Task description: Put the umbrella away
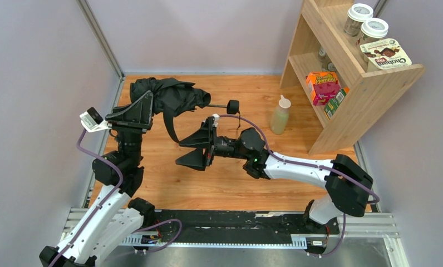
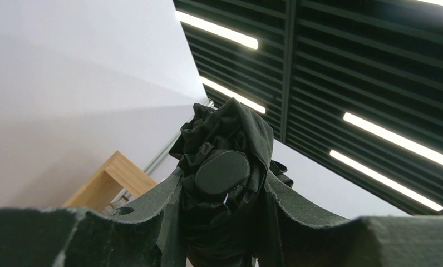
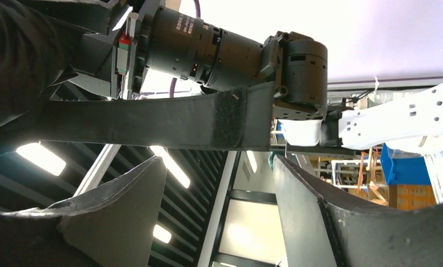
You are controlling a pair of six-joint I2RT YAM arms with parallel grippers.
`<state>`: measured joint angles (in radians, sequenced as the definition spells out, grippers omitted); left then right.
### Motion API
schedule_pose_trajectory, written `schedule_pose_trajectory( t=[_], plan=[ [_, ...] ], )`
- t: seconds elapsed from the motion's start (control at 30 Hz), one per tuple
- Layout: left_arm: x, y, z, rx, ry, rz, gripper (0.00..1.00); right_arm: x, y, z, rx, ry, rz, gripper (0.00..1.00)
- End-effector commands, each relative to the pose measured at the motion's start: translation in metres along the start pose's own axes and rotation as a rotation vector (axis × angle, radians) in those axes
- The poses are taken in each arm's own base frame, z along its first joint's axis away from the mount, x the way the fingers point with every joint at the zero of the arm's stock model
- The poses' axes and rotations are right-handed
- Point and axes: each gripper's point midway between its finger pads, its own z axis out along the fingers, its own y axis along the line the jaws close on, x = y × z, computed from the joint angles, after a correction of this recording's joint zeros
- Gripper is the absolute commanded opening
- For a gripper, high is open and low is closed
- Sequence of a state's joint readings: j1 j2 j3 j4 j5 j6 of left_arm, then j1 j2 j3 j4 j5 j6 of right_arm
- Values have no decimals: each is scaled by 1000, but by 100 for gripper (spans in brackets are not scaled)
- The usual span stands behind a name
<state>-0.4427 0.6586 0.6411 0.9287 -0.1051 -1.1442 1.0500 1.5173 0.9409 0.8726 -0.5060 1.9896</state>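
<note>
Umbrella [image 1: 172,94]: matte black fabric, crumpled in loose folds, upper left of centre in the top view, over the wood-grain tabletop [image 1: 230,183]. A thin black shaft runs right from the bundle to a small black knob handle [image 1: 232,106]. A flat fabric closure strap [image 1: 171,127] hangs down from the canopy.

Left gripper [image 1: 131,114]: black, wedge-shaped fingers [image 2: 124,222] with a rough, grainy surface. In the left wrist view, the bunched canopy [image 2: 225,167] sits between the two fingers, pressed on both sides, with a smooth oval black cap at its centre. Fingers about half open, clamped on the umbrella fabric.

Right gripper [image 1: 192,147]: centre of the top view, pointing left, just below and right of the hanging strap. In the right wrist view, the strap [image 3: 152,119] crosses the frame as a flat woven band with a fuzzy hook-and-loop patch, above the two dark fingers [image 3: 113,211]. Fingers spread wide; strap lies beyond the tips, gripped by neither. Contact cannot be told.

Right of frame: light wooden shelf [image 1: 369,89]; translucent squeeze bottle [image 1: 280,115] of pale green liquid beside it.
</note>
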Motion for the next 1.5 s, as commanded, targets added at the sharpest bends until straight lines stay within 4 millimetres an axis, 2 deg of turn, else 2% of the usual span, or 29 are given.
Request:
schedule_pose_trajectory(
  t=[0.0, 0.17, 0.3, 0.5, 0.6, 0.93, 1.1, 1.27, 1.43, 1.47],
  plan=[
    [-16, -34, 1, 115, -48, -17, 0, -13, 38, -17, -131, -65, 400, 73],
    [-15, -37, 2, 126, -39, -10, 0, -24, 34, -23, -138, -142, 436, 72],
    [-12, -39, 1, 137, -22, 0, 0, -33, 42, -25, -159, -204, 468, 71],
    [-9, -34, -2, 127, -12, -3, 0, -29, 59, -14, -154, -205, 445, 70],
    [-7, -34, -1, 128, -6, -7, 0, -32, 65, -14, -170, -230, 445, 63],
    [-7, -38, 0, 140, -3, -14, 0, -26, 73, 0, -167, -179, 424, 58],
    [-7, -35, 1, 131, -7, -14, 0, -25, 64, -1, -155, -188, 414, 41],
    [-7, -37, 2, 136, -1, -15, 0, -26, 49, 0, -104, -190, 406, 47],
    [-5, -36, 1, 138, 6, -47, 0, -26, 50, 8, -108, -160, 397, 42],
    [-6, -36, 1, 136, 2, -49, 0, -26, 50, 9, -105, -160, 393, 39]
  ],
)
